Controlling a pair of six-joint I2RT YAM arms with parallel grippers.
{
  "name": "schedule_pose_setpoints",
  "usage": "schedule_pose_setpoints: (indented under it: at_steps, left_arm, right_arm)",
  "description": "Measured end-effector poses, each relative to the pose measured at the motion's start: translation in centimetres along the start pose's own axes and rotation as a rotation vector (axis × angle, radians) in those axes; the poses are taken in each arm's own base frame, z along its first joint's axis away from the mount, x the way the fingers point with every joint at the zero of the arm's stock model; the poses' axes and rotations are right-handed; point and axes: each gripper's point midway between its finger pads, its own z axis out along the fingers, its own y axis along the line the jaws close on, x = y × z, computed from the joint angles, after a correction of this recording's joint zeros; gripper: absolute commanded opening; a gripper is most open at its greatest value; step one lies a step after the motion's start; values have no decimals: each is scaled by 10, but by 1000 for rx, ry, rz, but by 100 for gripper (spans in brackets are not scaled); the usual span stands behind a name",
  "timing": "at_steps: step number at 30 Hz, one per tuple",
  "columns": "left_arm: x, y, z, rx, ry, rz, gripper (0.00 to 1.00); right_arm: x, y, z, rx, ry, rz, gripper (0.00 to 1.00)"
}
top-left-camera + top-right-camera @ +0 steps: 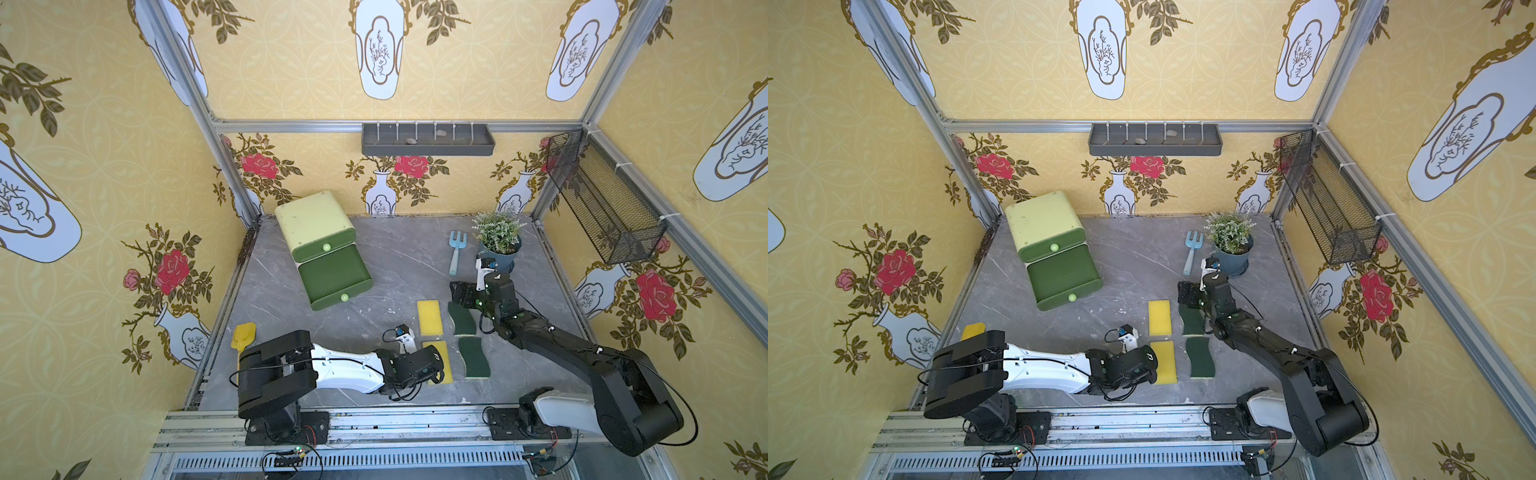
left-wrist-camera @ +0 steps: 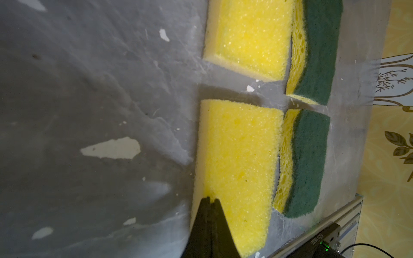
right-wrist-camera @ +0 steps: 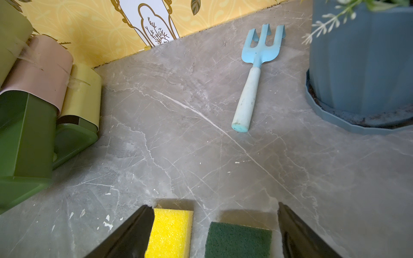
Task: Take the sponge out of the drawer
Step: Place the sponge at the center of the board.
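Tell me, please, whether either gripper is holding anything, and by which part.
The left gripper is holding the near yellow sponge by its edge, and the right gripper is open, gripping nothing.

Black-and-white arms [image 1: 345, 365], black tapered fingers [image 2: 200, 227]

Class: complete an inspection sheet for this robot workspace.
Surface: grey marble-look tabletop, chipped white flecks.
Job's things: green two-drawer cabinet, lower drawer pulled out; two yellow foam sponges, two green-topped sponges on the table.
Clutter: blue garden fork, blue-potted plant, yellow plastic tool.
Grippers: left gripper shut on near yellow sponge; right gripper open over far pair.
Cables: black cables on arms and bases.
Surroundings: floral wallpaper, grey wall tray, black mesh basket.
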Motion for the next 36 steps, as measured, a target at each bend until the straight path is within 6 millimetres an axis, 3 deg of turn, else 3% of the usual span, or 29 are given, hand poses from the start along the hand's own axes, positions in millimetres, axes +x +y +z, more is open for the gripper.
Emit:
schedule_pose_setpoints:
  at_steps: [11, 15, 28, 36]
  left_arm:
    - [0, 2, -1, 2, 2, -1, 0]
    - [0, 3, -3, -4, 2, 1, 11]
    - [-7, 4, -11, -15, -22, -2, 31]
    - [-35, -8, -48, 12, -128, -6, 49]
  right_arm:
    - [-3, 0, 1, -6, -11, 10, 89]
    - [-3, -1, 1, -5, -10, 12, 89]
    - [-2, -2, 2, -9, -2, 21, 89]
    - [-1, -1, 2, -17, 2, 23, 89]
